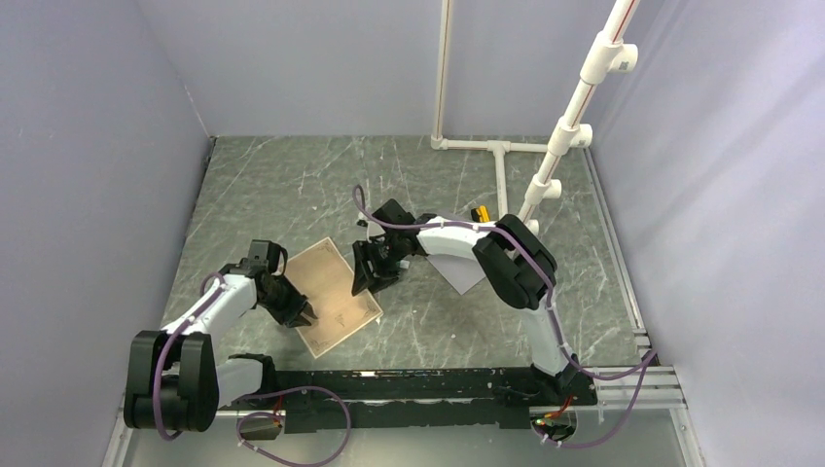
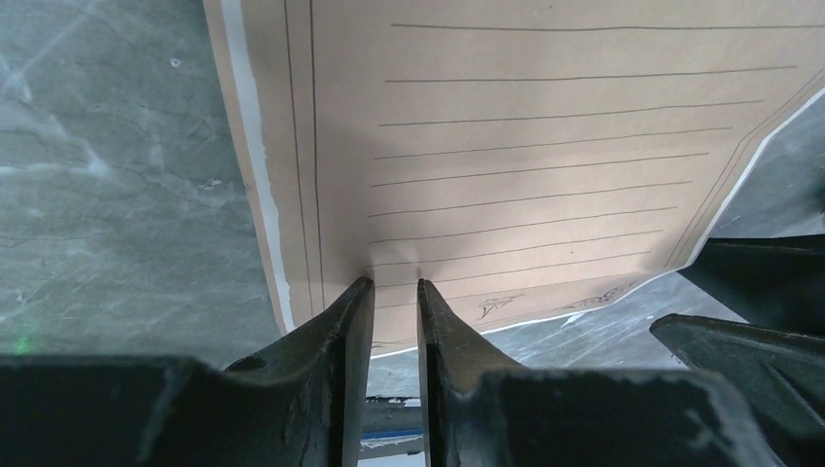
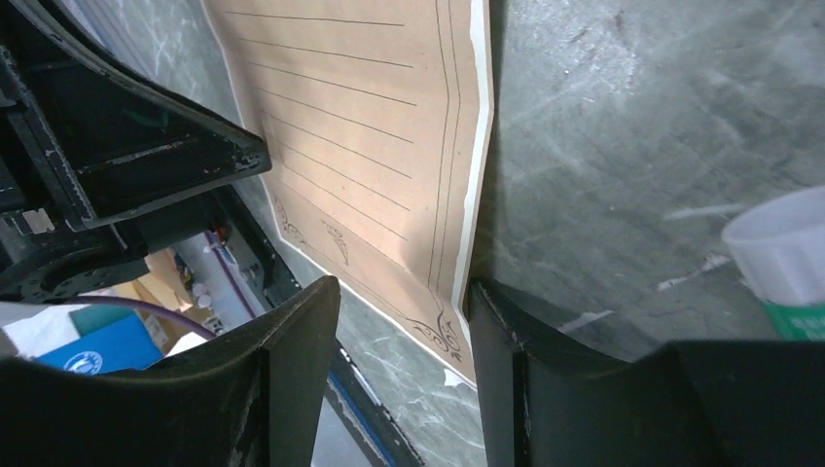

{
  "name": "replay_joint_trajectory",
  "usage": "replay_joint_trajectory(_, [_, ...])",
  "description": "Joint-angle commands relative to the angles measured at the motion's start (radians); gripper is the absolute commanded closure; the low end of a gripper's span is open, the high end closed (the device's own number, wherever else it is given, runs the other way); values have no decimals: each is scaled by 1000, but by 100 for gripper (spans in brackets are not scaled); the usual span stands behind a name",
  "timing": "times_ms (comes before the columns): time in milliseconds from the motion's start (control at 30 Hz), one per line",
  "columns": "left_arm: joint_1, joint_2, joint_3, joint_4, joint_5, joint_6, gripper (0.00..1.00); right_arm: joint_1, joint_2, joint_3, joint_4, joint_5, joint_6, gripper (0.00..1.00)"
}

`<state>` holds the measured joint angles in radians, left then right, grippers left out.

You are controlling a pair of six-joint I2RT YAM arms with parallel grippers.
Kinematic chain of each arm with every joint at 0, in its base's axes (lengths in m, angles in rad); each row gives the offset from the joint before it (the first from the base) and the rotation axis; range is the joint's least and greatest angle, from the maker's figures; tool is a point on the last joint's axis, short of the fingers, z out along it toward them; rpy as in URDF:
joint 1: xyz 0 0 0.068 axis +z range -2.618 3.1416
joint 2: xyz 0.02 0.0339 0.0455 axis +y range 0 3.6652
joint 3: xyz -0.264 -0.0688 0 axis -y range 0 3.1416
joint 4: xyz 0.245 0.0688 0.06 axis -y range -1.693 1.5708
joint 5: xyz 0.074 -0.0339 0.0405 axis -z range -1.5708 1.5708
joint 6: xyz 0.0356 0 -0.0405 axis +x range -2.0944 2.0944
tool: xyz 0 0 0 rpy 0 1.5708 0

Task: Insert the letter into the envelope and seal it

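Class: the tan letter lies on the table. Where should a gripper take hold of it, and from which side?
Take the letter by its margin at an edge, coming in low from the side, the jaws above and below the sheet. It is thin and flat on the table, so from above there is probably nothing to close on.

Letter (image 2: 525, 146) ahead of the left gripper fingers (image 2: 340, 341) is matt tan paper with a plain white edge, the fingers are matt black plastic with light scuffs, and the table (image 2: 117, 195) beside them is smooth grey marbled stone-look with a faint sheen.
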<state>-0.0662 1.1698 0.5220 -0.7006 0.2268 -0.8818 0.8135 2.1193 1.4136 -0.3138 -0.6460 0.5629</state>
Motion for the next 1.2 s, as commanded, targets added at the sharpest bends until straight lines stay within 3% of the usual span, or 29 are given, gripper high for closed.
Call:
replay_joint_trajectory(0, [-1, -2, -10, 1, -21, -22, 72, 4, 22, 22, 71, -116, 40, 46])
replay_joint_trajectory(167, [-1, -5, -1, -6, -28, -23, 73, 3, 4, 41, 72, -118, 71, 53])
replay_joint_trajectory(600, [-1, -180, -11, 28, 2, -48, 69, -9, -18, 3, 186, -127, 115, 100])
replay_joint_trajectory(900, [-1, -203, 45, -10, -41, -38, 66, -11, -50, 33, 125, -87, 26, 100])
replay_joint_trajectory(1167, [0, -89, 465, -20, -90, 214, 44, -10, -213, 169, -180, 228, -376, 100])
